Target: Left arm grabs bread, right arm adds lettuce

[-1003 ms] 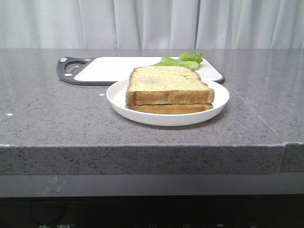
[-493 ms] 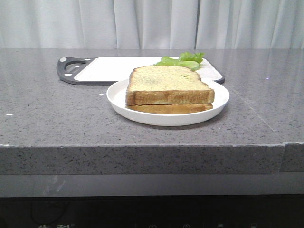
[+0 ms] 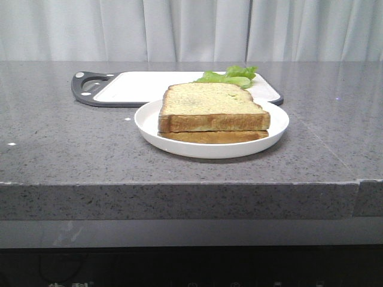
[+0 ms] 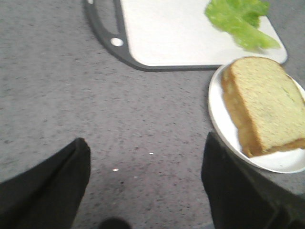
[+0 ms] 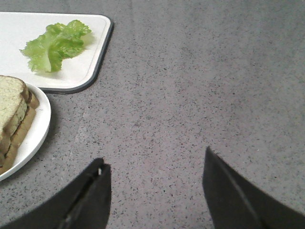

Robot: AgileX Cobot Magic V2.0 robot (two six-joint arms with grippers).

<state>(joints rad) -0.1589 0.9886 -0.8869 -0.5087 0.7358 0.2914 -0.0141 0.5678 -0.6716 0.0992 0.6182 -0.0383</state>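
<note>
Bread (image 3: 212,105): thick toasted slice stacked on a thinner slice (image 3: 213,137), both on a white plate (image 3: 149,122) on the grey counter (image 3: 72,149). Lettuce (image 3: 232,76): one leaf on the white cutting board (image 3: 143,85) just behind the plate. Left gripper (image 4: 145,191) and right gripper (image 5: 155,193): each poised over bare counter, jaws spread wide, holding nothing.

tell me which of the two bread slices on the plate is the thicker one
The top slice, the bread with the pale speckled face; the thinner slice lies flat under it on the white plate.
</note>
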